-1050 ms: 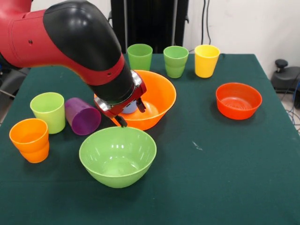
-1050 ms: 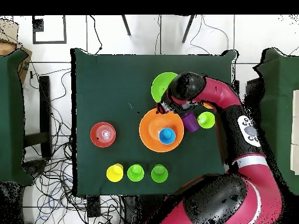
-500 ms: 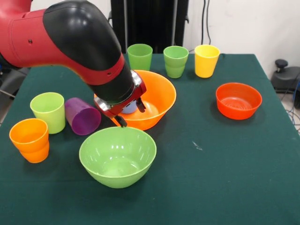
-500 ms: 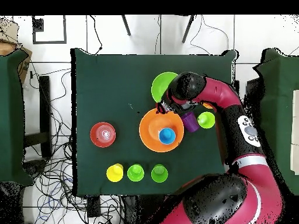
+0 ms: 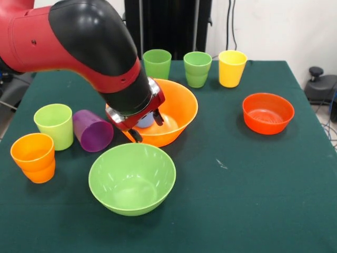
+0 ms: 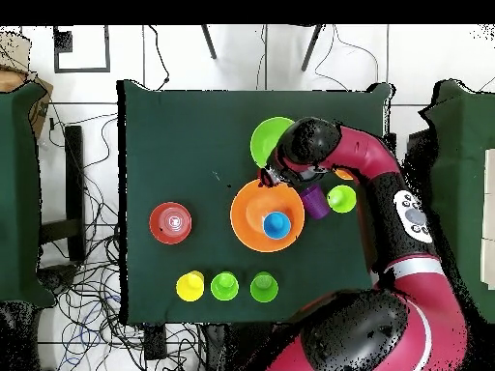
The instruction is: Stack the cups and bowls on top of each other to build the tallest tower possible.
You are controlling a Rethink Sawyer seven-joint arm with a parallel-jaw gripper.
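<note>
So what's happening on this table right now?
The Sawyer arm's end effector hangs open at the near rim of the large orange bowl, which has a blue cup inside. It holds nothing. The lime bowl sits in front, the purple cup lies tipped over, and nothing else is stacked yet.

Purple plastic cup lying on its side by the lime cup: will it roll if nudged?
Probably. The purple plastic cup lies on its side, so a nudge likely rolls it, curving because it tapers. The lime cup beside it may stop it. It looks light and glossy, perhaps slippery.
</note>
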